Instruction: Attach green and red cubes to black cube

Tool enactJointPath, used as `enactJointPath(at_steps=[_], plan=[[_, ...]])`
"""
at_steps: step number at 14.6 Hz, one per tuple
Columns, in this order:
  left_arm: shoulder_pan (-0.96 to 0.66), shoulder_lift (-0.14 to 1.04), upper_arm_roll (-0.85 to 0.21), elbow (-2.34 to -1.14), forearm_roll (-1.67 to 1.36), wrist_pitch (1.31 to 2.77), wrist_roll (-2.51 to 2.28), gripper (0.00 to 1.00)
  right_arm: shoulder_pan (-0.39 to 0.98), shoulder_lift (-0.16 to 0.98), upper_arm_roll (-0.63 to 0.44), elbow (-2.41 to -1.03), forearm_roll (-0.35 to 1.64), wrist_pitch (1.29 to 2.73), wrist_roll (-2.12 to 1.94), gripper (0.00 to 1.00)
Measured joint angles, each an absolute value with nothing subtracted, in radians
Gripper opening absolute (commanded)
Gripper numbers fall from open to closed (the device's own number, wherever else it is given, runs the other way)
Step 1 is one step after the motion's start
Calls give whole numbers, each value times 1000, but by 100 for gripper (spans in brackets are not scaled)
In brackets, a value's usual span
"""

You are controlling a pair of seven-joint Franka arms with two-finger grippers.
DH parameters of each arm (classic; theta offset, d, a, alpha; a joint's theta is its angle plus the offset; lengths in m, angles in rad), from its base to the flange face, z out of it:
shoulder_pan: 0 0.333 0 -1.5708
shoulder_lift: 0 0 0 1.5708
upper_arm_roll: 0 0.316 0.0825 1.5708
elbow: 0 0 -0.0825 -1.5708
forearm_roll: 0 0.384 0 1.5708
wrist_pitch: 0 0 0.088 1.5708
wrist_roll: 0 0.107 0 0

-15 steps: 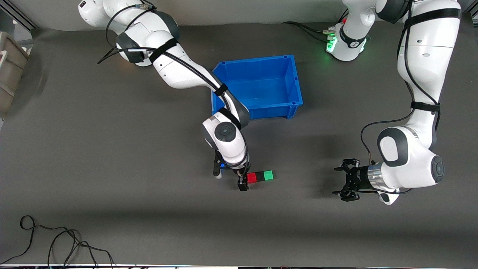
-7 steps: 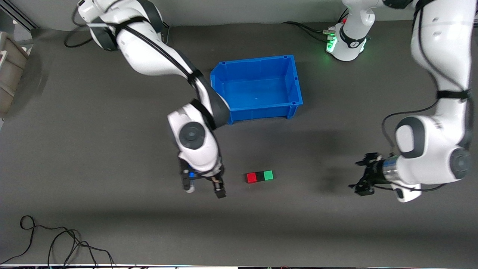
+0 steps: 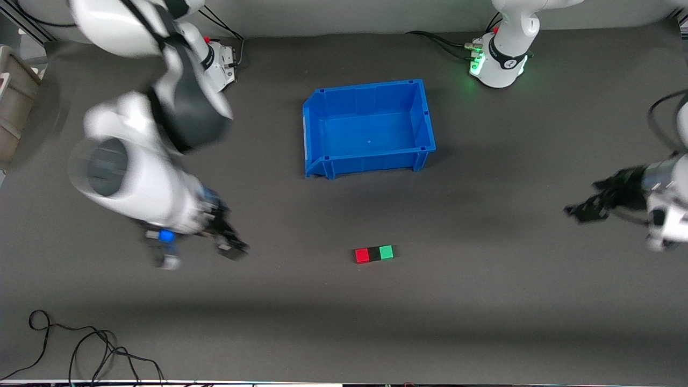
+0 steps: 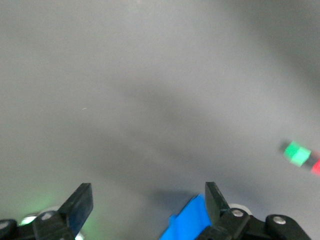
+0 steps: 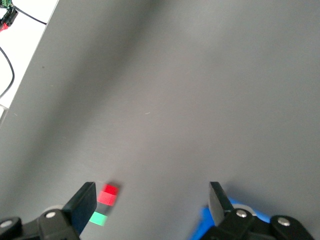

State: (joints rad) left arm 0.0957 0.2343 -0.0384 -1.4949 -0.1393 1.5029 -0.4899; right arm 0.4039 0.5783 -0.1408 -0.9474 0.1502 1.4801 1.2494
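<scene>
The red cube [image 3: 362,255], black cube [image 3: 374,253] and green cube [image 3: 386,252] lie in one touching row on the table, black in the middle, nearer the front camera than the blue bin. No gripper touches them. My right gripper [image 3: 200,255] hangs open and empty over the table, well off the row toward the right arm's end. My left gripper [image 3: 586,200] is open and empty toward the left arm's end. The right wrist view shows the red cube [image 5: 109,194] and green cube [image 5: 98,218] past its gripper [image 5: 150,200]. The left wrist view has the green cube [image 4: 298,154] far from its gripper [image 4: 147,205].
An empty blue bin [image 3: 376,161] stands mid-table, farther from the front camera than the cubes. A beige box [image 3: 13,102] sits at the right arm's end of the table. Loose black cable [image 3: 80,344] lies near the front edge.
The right gripper has left the red cube's side and swung away toward its own end of the table. The left gripper has also drawn back outward. The row of cubes has not moved.
</scene>
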Motion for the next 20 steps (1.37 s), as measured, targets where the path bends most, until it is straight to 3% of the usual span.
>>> enactJointPath(at_steps=[3, 7, 11, 17, 20], plan=[[117, 137, -37, -1496, -138, 1418, -374, 100, 312, 434, -146, -1047, 151, 1379, 964, 99], [61, 83, -49, -1501, -119, 1484, -277, 100, 226, 295, -251, -1207, 148, 1353, 513, 99], [-16, 33, -54, -1564, -11, 1557, -173, 100, 217, 274, -372, -1256, 147, 1359, 197, 99], [-18, -11, -44, -1591, -3, 1566, -51, 100, 239, 222, -373, -1401, 110, 1545, 174, 99], [-15, -12, -44, -1592, -3, 1573, -10, 100, 247, 177, -371, -1458, 110, 1570, 170, 99]])
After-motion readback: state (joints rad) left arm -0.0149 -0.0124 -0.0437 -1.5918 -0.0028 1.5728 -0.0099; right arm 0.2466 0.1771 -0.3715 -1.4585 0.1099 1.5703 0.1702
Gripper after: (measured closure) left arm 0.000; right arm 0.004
